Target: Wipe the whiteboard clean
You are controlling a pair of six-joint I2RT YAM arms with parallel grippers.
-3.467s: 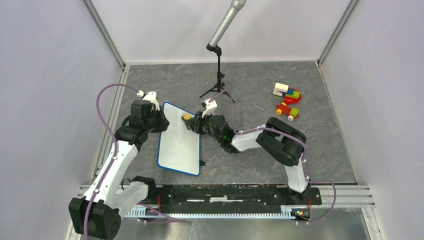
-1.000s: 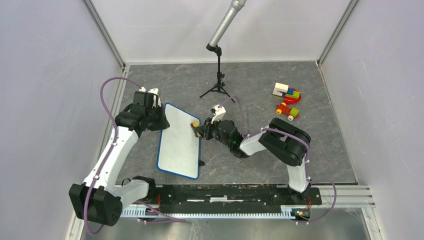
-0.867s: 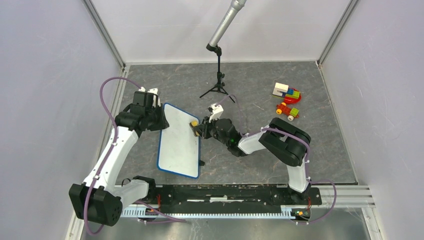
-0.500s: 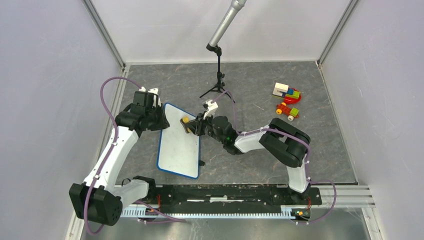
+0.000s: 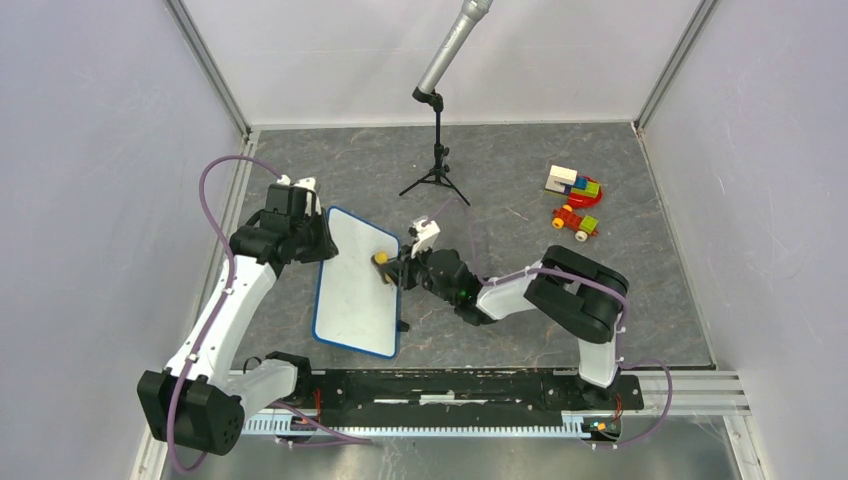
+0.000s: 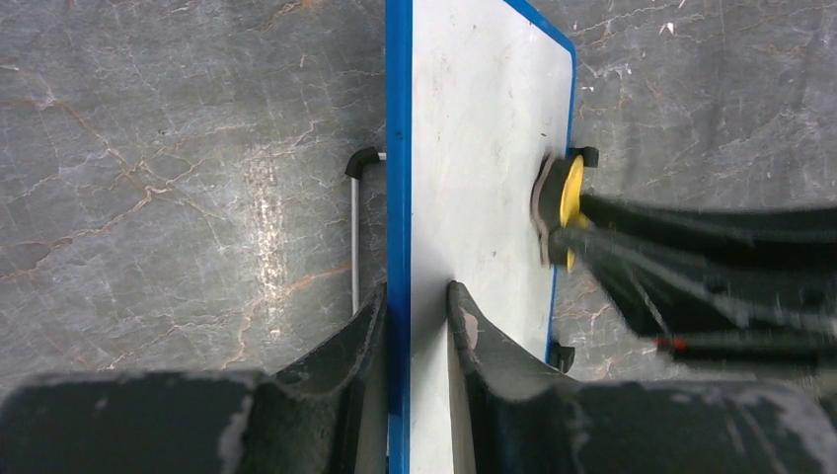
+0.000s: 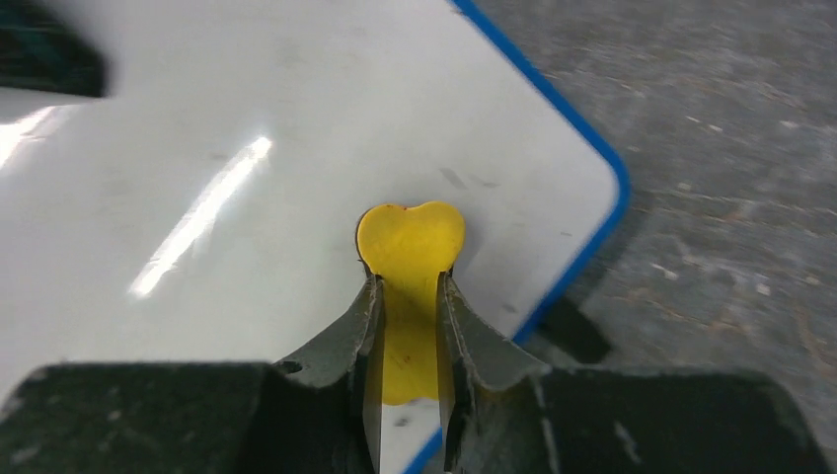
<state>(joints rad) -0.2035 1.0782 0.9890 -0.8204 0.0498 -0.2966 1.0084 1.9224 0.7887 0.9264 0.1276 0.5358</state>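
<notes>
The whiteboard (image 5: 355, 285), white with a thin blue rim, is held tilted over the grey floor left of centre, its left edge raised; no writing shows on it. My left gripper (image 5: 318, 238) is shut on its far left edge; in the left wrist view (image 6: 415, 306) the jaws clamp the blue rim (image 6: 399, 197). My right gripper (image 5: 392, 268) is shut on a yellow eraser (image 5: 381, 259), pressed on the board near its right edge. The right wrist view shows the eraser (image 7: 411, 247) between the jaws (image 7: 407, 296) on the white surface (image 7: 227, 168).
A microphone on a small black tripod (image 5: 437, 165) stands behind the board. Coloured toy blocks (image 5: 573, 186) and a small toy car (image 5: 575, 221) lie at the back right. Black clips (image 6: 560, 355) sit on the board's right edge. Pale walls enclose the floor.
My right gripper has swept the yellow eraser back and forth near the board's upper right part; it now sits lower and toward the right edge. The left gripper keeps its hold.
</notes>
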